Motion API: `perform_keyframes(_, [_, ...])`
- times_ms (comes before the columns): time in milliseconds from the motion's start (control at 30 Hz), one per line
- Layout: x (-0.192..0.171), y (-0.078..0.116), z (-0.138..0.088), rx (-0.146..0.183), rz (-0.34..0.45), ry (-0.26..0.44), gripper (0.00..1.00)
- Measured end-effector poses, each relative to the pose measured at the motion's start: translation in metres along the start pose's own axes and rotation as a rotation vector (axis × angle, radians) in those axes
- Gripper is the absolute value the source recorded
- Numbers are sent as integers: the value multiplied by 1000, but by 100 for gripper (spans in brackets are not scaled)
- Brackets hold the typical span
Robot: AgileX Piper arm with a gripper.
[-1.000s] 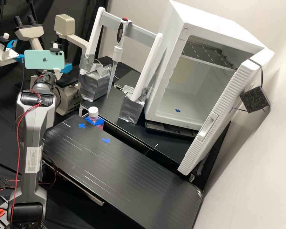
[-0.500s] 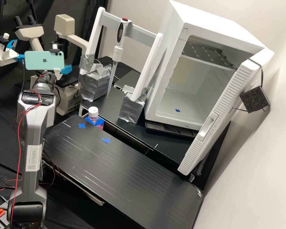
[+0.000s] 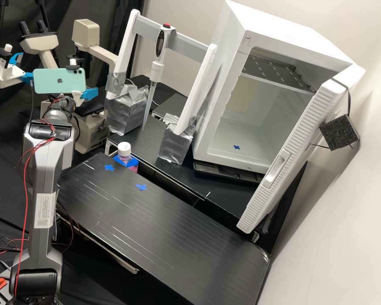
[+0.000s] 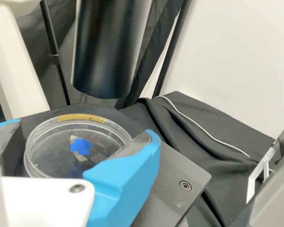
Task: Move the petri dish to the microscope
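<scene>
My gripper is at the beige microscope, behind the phone, with one blue finger showing to the phone's right. In the wrist view, the gripper stands slightly open around the clear round petri dish, one finger on either side. A blue tape cross shows through the dish, which sits low at the dark microscope stage. Above and beyond it hangs the black cylinder of the microscope. The nearer finger and a white bracket hide part of the dish's rim.
A pipette hangs on its white stand right of the microscope. A white-capped bottle stands behind the black bench. Farther right is the white incubator with its door open. A second arm's gripper is at far left.
The phone on my wrist has sunk slightly since the first frame. In the last half second the visible blue finger has shifted a little outward to the right, while the phone has barely moved.
</scene>
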Motion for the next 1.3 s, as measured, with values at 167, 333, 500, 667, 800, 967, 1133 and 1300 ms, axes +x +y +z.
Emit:
perform_keyframes(167, [-1, 1, -1, 13, -2, 2, 100])
perform_keyframes(333, [-12, 4, 0, 54, -20, -2, 100])
perform_keyframes(500, [-33, 14, 2, 100, -33, 16, 100])
perform_keyframes(667, [-60, 24, 1, 154, -35, 52, 100])
perform_keyframes(800, [-84, 35, 2, 159, -19, 106, 100])
perform_keyframes(967, [-124, 46, 12, 194, 9, 169, 100])
perform_keyframes(1133, [-163, 54, 25, 180, 55, 213, 100])
perform_keyframes(1300, [-207, 73, 48, 185, 178, 246, 100])
